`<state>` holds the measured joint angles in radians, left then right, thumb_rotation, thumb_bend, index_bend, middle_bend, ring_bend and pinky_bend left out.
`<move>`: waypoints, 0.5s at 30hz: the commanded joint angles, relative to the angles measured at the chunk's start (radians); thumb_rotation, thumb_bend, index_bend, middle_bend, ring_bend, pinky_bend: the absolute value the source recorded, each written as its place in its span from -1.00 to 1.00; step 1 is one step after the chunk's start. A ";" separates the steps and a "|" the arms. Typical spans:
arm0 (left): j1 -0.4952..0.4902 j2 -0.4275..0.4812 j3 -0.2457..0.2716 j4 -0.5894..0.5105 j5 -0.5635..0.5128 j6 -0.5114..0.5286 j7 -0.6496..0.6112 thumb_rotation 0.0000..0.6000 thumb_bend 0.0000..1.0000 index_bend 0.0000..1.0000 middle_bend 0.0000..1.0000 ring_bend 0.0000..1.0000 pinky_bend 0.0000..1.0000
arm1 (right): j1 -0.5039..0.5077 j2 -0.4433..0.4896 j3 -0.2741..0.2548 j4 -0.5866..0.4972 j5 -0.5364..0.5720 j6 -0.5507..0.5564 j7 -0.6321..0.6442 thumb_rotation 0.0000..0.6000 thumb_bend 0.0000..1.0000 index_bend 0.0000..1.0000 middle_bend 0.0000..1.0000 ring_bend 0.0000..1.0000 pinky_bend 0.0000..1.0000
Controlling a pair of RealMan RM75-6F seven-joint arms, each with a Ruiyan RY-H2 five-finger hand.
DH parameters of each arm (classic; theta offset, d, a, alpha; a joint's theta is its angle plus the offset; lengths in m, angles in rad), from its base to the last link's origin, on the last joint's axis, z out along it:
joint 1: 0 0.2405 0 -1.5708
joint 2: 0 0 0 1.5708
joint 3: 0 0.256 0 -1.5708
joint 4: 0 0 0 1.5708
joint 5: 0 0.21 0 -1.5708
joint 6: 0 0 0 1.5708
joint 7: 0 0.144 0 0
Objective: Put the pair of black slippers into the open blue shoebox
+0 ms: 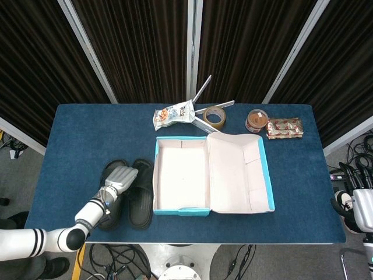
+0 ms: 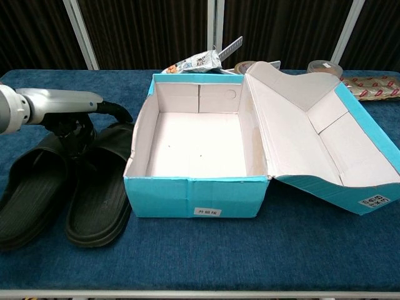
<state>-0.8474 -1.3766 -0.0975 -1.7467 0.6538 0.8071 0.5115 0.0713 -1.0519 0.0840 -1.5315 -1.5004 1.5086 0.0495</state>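
Note:
The pair of black slippers [image 1: 140,195] lies side by side on the blue table, just left of the open blue shoebox [image 1: 180,211]. In the chest view the two slippers [image 2: 100,200] sit left of the shoebox [image 2: 194,197], whose white inside holds nothing. The lid [image 1: 242,175] lies folded back to the right. My left hand [image 1: 120,177] hovers over the far ends of the slippers with its fingers spread. From the chest its silver back [image 2: 62,103] shows, with dark fingers [image 2: 76,132] reaching down between the slippers. Off the table's right edge my right hand [image 1: 362,207] holds nothing.
Along the table's far side lie a snack bag [image 1: 173,115], a tape roll [image 1: 214,115], a metal bracket [image 1: 204,93], a round tin [image 1: 256,121] and a red-patterned packet [image 1: 285,127]. Dark curtains hang behind the table.

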 commanded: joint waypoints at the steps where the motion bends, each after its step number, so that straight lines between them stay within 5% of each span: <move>1: -0.029 -0.021 0.013 0.014 -0.042 0.009 0.018 1.00 -0.93 -0.81 -0.86 0.39 0.90 | -0.001 0.000 -0.001 0.004 0.000 0.001 0.004 1.00 -0.76 -0.94 -0.76 -1.00 -0.85; 10: -0.079 -0.068 0.032 0.073 -0.129 -0.026 0.000 1.00 -0.92 -0.79 -0.77 0.43 0.94 | -0.003 -0.002 0.001 0.014 0.005 0.001 0.017 1.00 -0.76 -0.95 -0.76 -1.00 -0.85; 15: -0.081 -0.100 0.040 0.102 -0.134 0.001 -0.017 1.00 -0.93 -0.49 -0.39 0.58 0.99 | -0.001 0.000 0.003 0.014 0.011 -0.007 0.019 1.00 -0.76 -0.95 -0.76 -0.99 -0.85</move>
<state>-0.9295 -1.4690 -0.0588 -1.6512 0.5181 0.8005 0.5024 0.0701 -1.0522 0.0872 -1.5177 -1.4892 1.5015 0.0679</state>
